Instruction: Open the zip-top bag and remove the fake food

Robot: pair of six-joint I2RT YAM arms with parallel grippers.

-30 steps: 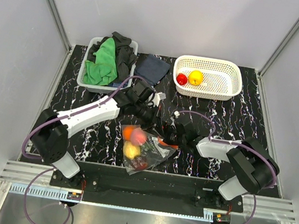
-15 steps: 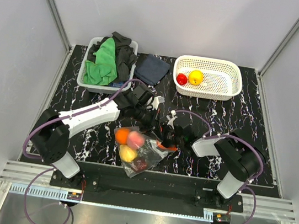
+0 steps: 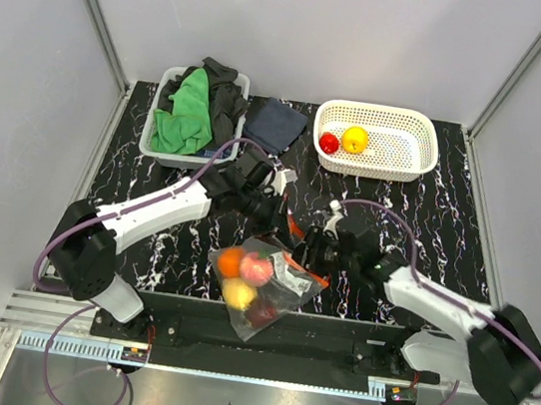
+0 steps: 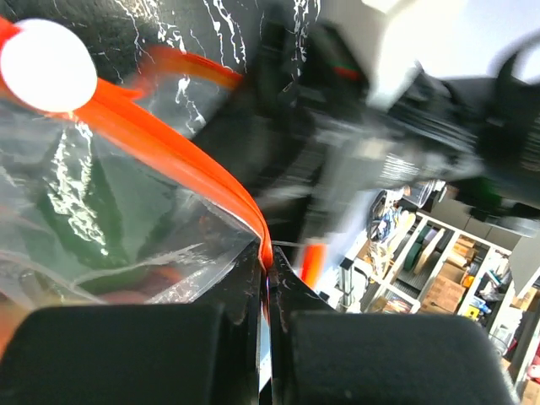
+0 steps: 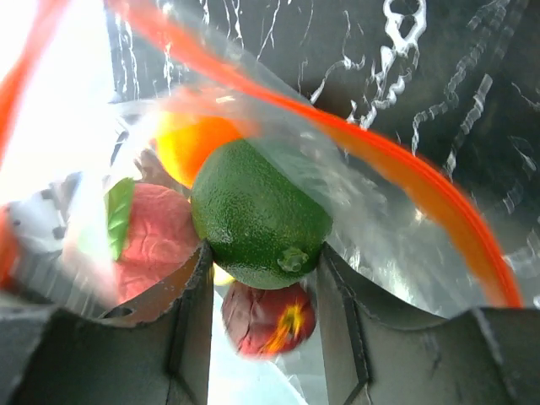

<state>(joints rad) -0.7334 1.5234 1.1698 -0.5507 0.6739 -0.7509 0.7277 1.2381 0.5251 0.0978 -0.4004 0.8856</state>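
A black table (image 3: 450, 218) veined with white stands between plain pale grey walls (image 3: 305, 26), evenly lit, with metal posts (image 3: 96, 12) in the back corners and a metal rail (image 3: 257, 367) along its near edge

1 zip-top bag (image 3: 284, 283), 2 baskets (image 3: 419, 164), 2 arms (image 3: 159, 205), 2 loose fruits (image 3: 355, 140)

right gripper (image 4: 312, 169) — a blur behind the zip-top bag (image 4: 101, 219)

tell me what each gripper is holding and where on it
Left gripper pinches the zip-top bag at its orange zip strip. Right gripper clamps a green fake fruit by its sides, at the bag's mouth.
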